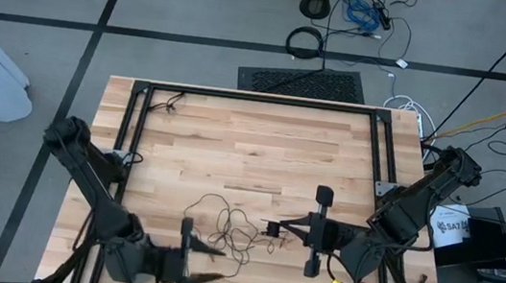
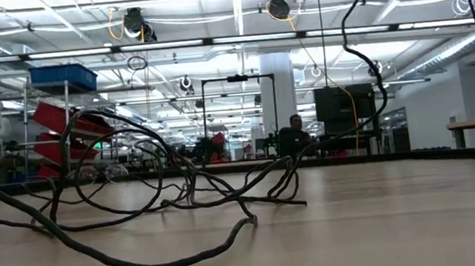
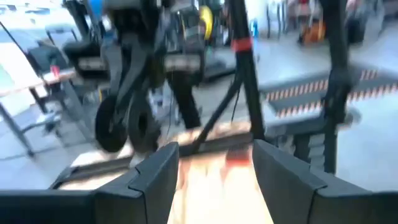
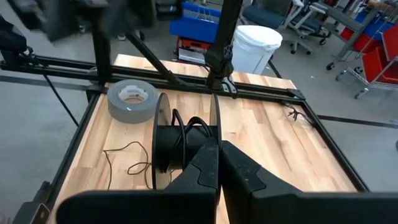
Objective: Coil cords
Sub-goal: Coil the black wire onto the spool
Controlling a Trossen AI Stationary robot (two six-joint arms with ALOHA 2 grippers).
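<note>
The cord is a thin dark wire lying in a loose tangle (image 1: pixel 232 231) on the wooden table's near middle; its loops rest on the board (image 2: pixel 164 188). The wire ends at a small black spool (image 4: pixel 183 143) of two discs with a few turns round its hub. My right gripper (image 1: pixel 275 229) comes in from the right, shut at that spool, above the board. My left gripper (image 1: pixel 219 264) stands open near the table's front edge, pointing right toward the tangle, nothing between its fingers (image 3: pixel 155 180). My right gripper (image 4: pixel 216 154) meets the spool at the lower rim of one disc (image 4: pixel 215 132), slanting down from the table's right. The fingertips themselves cover the exact place of contact. The spool sits off the fingertips on its edge, clear of the board, and the wire trails slack from it (image 4: pixel 127 163).
A wide grey tape roll (image 4: pixel 132 99) lies on the board to the left of the spool. A black frame rail (image 1: pixel 258 97) runs round the table, with a short cable end (image 1: pixel 173 103) at its far left corner. Bare wood fills the far half (image 1: pixel 252 146).
</note>
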